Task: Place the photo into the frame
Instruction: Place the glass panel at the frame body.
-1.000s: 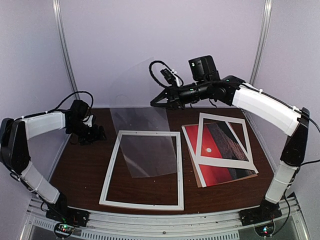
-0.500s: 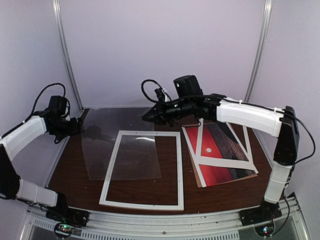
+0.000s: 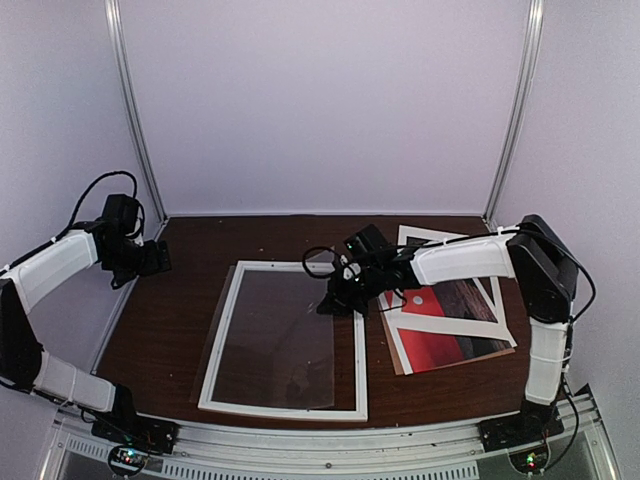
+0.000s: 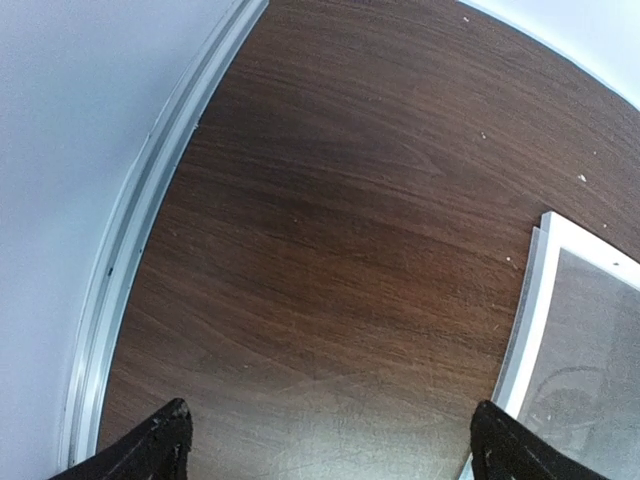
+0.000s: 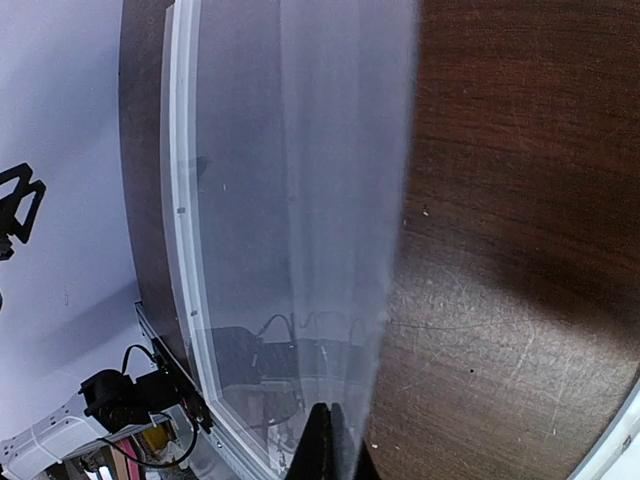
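The right gripper [image 3: 331, 303] is shut on one edge of the sheet [image 3: 275, 340], and the clear plastic is pinched between its two dark fingers [image 5: 318, 450], which are pressed together. The gripper is held low over the far right part of the frame [image 3: 361, 345], close to the right rim. Whether the gripped edge is raised off the frame cannot be told.

From the grip, the sheet is spread toward the near left across the frame's opening. It is laid somewhat askew: its left edge reaches over the left rim, while a strip of table [image 3: 165, 335] is left uncovered inside the frame along the right rim. Reflections are carried on the plastic.

The frame is laid flat in the middle of the table, its long sides running from near to far. Just to its right, outside it, the photo [image 3: 430, 345] is laid face up, its red sky in plain view. The mat [image 3: 452, 326] is laid on top of the photo, turned slightly against it, and the right forearm is stretched above both.

The left gripper [image 3: 152, 258] is held wide open over bare table at the far left, with nothing between its fingertips [image 4: 150, 450]. It is well apart from the sheet.
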